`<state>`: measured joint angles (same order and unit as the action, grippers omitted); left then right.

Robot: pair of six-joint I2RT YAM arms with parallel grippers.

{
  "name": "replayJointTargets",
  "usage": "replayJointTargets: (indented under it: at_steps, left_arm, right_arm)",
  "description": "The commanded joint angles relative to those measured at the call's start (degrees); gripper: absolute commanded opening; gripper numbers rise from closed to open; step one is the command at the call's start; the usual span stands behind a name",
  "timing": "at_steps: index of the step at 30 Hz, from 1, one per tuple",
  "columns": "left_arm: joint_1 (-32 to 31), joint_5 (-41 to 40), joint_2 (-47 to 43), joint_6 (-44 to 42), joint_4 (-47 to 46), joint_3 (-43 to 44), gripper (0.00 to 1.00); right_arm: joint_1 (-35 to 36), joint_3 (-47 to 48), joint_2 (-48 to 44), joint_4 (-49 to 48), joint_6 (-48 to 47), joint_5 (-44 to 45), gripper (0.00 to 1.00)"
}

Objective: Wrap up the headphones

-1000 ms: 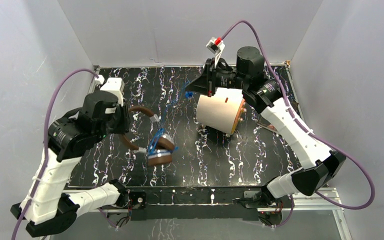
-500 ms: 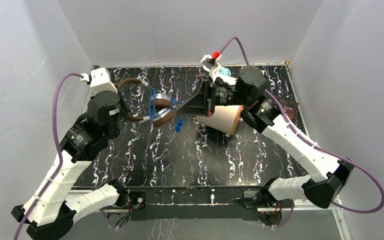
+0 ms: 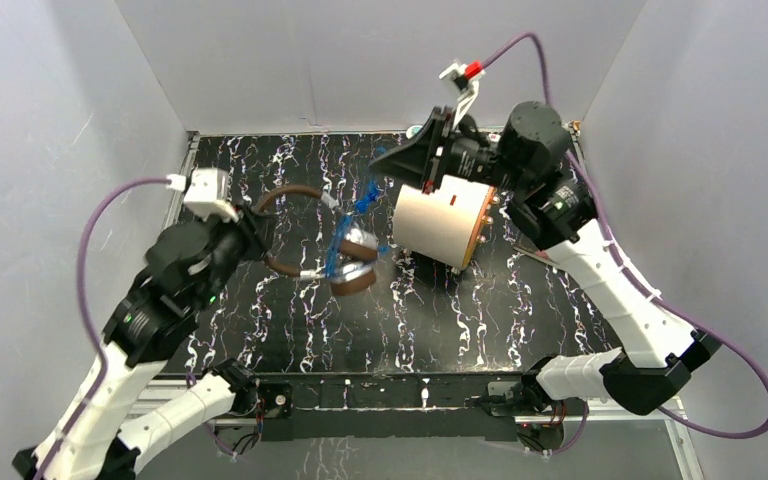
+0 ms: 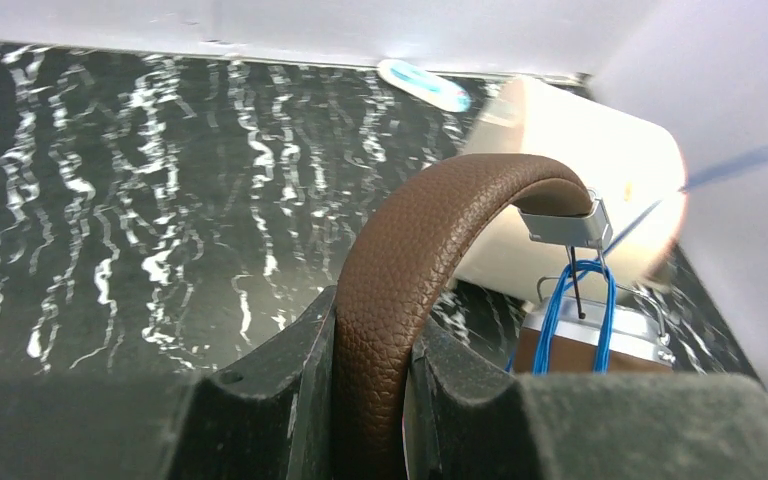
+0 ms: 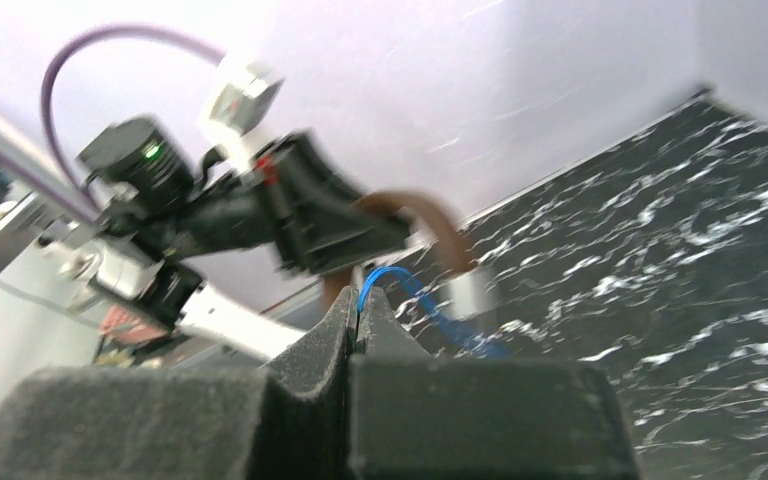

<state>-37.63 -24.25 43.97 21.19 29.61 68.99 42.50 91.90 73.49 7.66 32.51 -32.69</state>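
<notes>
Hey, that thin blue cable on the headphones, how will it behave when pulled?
Probably floppy: the blue cable curls loosely between the right gripper and the headphones. Likely light; being thin, it might slip from the pinch.

The left gripper (image 3: 252,238) is clamping the padded headband of the brown over-ear headphones (image 3: 350,272) left of the black, white-veined table's (image 3: 410,330) middle. A thin blue cable (image 3: 365,200) is looping around their silver cups and running up to the right gripper's (image 3: 382,165) tip, which is hovering beside a large cream cylinder (image 3: 438,225) lying toward the far edge.
</notes>
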Motion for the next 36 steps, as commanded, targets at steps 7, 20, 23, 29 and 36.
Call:
replayJointTargets:
  at_steps: [7,20,23,29,36]
  left_arm:
    - [-0.16,11.99,-9.79,-2.65,9.47,-1.52,0.00]
    - [-0.14,-6.21,-4.86,6.91,9.12,-4.89,0.00]
    - [-0.17,-11.16,-5.46,12.18,7.95,-6.06,0.00]
    - [-0.14,-16.61,-2.28,17.54,4.65,-4.24,0.00]
    - [-0.16,-24.72,5.47,25.75,5.93,1.45,0.00]
  right_arm:
    - [-7.04,11.52,6.40,-4.96,2.12,-8.83,0.00]
    - [-7.05,8.54,2.43,-9.90,8.75,-15.56,0.00]
    - [-6.98,6.00,1.22,-11.47,10.22,-15.33,0.00]
    - [-5.61,0.08,1.29,-17.58,16.24,-16.05,0.00]
    - [4.47,-0.50,3.29,-16.88,13.62,-12.14,0.00]
